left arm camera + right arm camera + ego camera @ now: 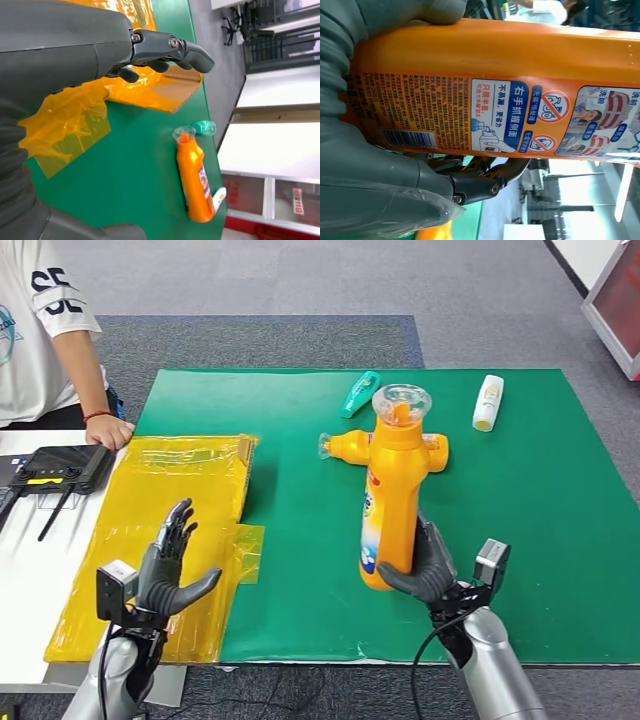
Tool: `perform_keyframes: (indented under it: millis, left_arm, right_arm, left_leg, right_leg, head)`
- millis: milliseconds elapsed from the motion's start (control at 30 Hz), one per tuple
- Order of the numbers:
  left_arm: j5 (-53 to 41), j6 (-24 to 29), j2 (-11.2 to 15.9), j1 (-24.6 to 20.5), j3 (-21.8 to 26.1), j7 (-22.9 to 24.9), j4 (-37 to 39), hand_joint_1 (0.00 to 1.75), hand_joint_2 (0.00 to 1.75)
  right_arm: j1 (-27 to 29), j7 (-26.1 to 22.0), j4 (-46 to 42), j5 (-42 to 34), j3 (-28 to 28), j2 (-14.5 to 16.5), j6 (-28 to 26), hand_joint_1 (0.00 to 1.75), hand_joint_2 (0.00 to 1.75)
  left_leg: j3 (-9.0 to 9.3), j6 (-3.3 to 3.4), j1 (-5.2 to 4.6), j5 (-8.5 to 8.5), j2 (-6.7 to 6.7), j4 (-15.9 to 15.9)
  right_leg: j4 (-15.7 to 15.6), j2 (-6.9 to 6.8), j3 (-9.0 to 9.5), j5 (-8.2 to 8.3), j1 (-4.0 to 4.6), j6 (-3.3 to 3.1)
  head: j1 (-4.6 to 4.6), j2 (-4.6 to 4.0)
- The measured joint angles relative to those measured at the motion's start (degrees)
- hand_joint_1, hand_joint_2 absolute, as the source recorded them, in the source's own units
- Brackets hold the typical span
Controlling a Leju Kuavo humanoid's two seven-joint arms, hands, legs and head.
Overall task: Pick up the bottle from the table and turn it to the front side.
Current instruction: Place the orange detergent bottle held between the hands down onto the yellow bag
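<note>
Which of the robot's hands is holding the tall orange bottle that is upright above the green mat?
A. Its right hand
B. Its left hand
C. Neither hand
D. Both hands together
A: the right hand grips the upright orange bottle near its base, while the left hand hovers with spread fingers over the yellow bags, apart from it.

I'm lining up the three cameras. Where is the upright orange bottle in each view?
Head view: orange bottle is held centre-right above the green mat, gripped low by the right hand.
Left wrist view: lower right, past the left hand.
Right wrist view: its label spans the picture.
Shared landmark: the green mat.
</note>
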Motion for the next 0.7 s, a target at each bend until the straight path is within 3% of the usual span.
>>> perform_keyframes:
  millis: [333, 567, 700]
  left_arm:
    - [1.0, -2.5, -0.1, -1.5, -2.3, 1.1, 0.9, 0.00, 1.75]
    - [11.2, -16.5, 0.7, -3.9, -5.1, 5.6, 2.1, 0.00, 1.75]
    - [17.9, -21.6, 1.8, -6.1, -6.7, 9.1, 2.6, 0.00, 1.75]
  right_arm:
    - [-0.5, -2.1, 0.0, 2.6, 2.4, 2.9, -3.8, 1.75, 1.75]
    - [-1.0, -3.6, 0.0, 7.9, 4.8, 4.3, -9.6, 1.75, 1.75]
    - [-1.5, -4.4, 0.6, 10.6, 6.6, 5.0, -13.3, 1.75, 1.75]
  left_leg:
    - [0.00, -0.01, 0.00, 0.01, 0.00, 0.0]
    - [-0.01, -0.02, 0.00, 0.02, 0.00, 0.0]
    - [-0.01, -0.05, 0.00, 0.05, 0.00, 0.0]
  right_leg:
    - [0.0, 0.00, -0.01, 0.00, 0.00, 0.00]
    - [0.0, 0.00, -0.02, 0.01, 0.00, -0.01]
    - [0.0, 0.00, -0.03, 0.02, 0.01, -0.03]
  head:
    - [-0.01, 0.00]
    - [-0.01, 0.01]
    - [-0.01, 0.00]
